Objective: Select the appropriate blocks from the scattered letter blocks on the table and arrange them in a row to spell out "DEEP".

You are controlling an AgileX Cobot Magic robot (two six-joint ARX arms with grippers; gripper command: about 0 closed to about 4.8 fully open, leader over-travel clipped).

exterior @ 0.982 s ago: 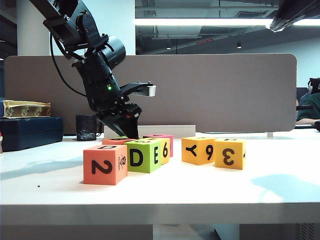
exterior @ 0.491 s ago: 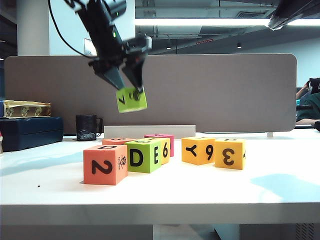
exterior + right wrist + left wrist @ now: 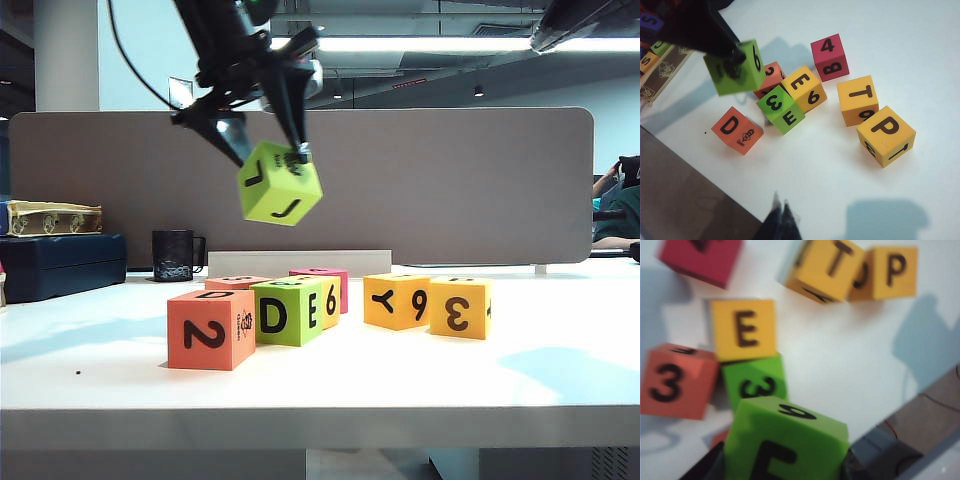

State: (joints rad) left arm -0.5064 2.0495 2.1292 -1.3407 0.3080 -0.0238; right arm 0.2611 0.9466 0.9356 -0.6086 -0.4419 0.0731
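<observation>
Left gripper (image 3: 268,150) clamps a green cube (image 3: 280,183) aloft (E visible only from its wrist); right gripper (image 3: 780,212), over the table (image 3: 840,175), looks closed.

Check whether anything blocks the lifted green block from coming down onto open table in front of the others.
Nothing visible does. The left pincer holds the green block in the air above the cluster; the white table in front of the red-orange 2 block shows bare.

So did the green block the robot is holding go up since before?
Yes. The left gripper lifted the lime-green block from behind the row on the table to high against the grey partition, well above the red-orange 2 block.
</observation>
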